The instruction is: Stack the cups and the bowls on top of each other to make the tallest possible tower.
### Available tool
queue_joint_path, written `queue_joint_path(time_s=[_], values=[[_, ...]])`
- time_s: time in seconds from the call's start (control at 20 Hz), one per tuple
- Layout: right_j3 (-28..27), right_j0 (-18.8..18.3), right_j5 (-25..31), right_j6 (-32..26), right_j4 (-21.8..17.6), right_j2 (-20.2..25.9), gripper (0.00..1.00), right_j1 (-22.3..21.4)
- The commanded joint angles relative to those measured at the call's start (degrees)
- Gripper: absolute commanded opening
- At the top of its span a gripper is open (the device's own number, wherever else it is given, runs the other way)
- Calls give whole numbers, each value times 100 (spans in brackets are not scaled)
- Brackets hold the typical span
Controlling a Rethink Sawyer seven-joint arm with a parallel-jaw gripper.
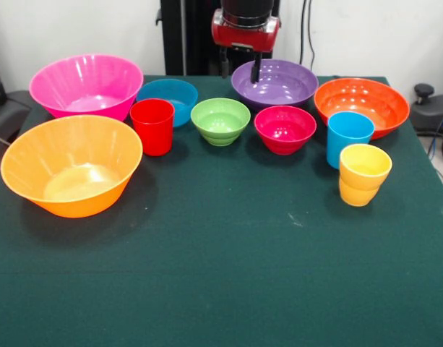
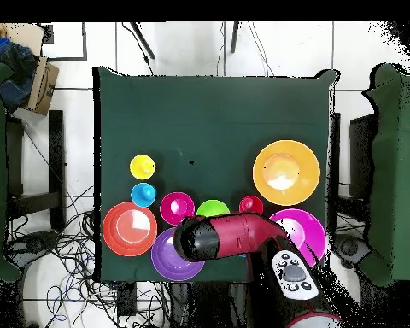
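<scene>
Gripper (image 1: 241, 69) hangs with its fingers apart and empty, above the purple bowl (image 1: 279, 85) at the tabletop's (image 1: 228, 267) far edge. Nothing is stacked yet; the cups (image 1: 152, 126) and other bowls (image 1: 73, 165) stand separately, nearer the front edge.

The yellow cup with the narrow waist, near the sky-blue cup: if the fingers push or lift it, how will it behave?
The yellow cup stands upright and looks taller than it is wide, so a push near its rim would probably tip it rather than slide it. Its glossy plastic probably makes it light, stiff and somewhat slippery. On its side, the round wall would likely let it roll across the table.
</scene>
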Motion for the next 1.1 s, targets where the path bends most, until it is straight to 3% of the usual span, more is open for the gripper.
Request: queue_joint_path(time_s=[0.05, 0.75, 1.1], values=[[-53, 267, -540, 1195, 412, -281, 100, 200], [-246, 450, -1064, 1019, 843, -649, 100, 790], [-407, 412, -1676, 958, 920, -758, 100, 1401]])
